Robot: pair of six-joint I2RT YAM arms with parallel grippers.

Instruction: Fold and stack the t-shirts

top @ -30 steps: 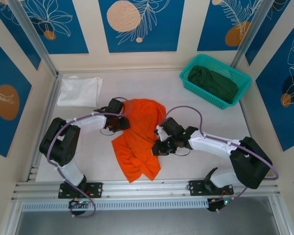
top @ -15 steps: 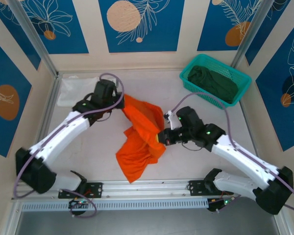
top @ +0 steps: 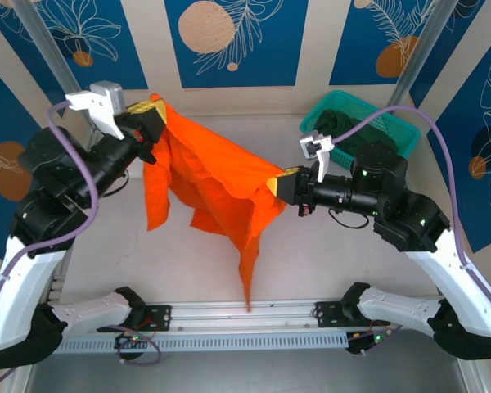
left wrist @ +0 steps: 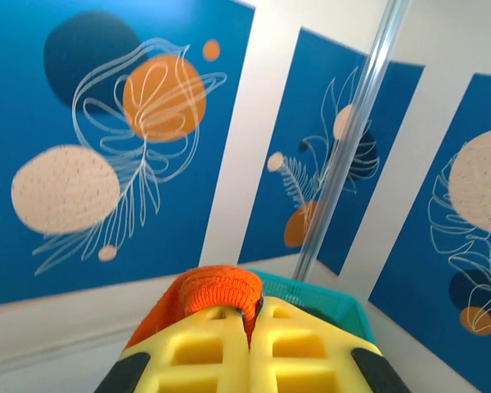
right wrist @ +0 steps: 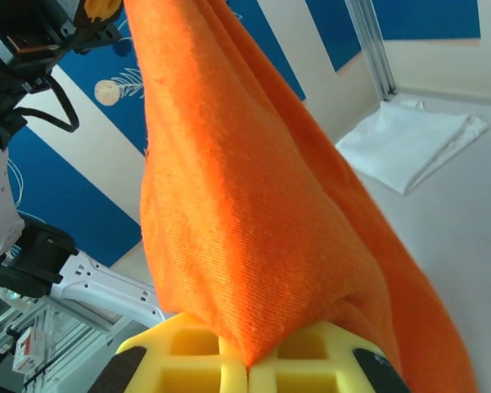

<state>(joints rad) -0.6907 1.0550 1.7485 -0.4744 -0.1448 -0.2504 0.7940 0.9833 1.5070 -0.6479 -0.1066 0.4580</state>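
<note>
Orange shirt [top: 217, 176] hangs stretched, gripped by left jaws at ten o'clock, right jaws at three

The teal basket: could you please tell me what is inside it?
A bunched dark green t-shirt lies inside the basket. The right arm covers the basket's near side, so anything there, or under the shirt, cannot be seen.

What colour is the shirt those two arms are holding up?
The t-shirt is plain bright orange, clearest in the top external view.
</note>
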